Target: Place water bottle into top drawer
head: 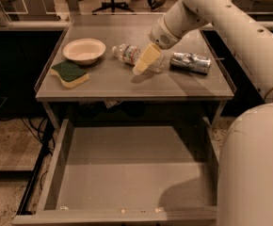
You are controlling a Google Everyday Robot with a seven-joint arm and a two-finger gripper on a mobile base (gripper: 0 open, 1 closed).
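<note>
The water bottle lies on its side in the middle of the grey tabletop, cap end to the left. My gripper reaches down from the upper right and is open, its cream fingers straddling the bottle's right half, which they partly hide. The bottle still rests on the table. The top drawer is pulled out wide below the table's front edge, and its flat grey bottom holds nothing.
A crushed silver can lies just right of the gripper. A white bowl and a green-and-yellow sponge sit on the table's left. My arm's large white body fills the lower right, beside the drawer.
</note>
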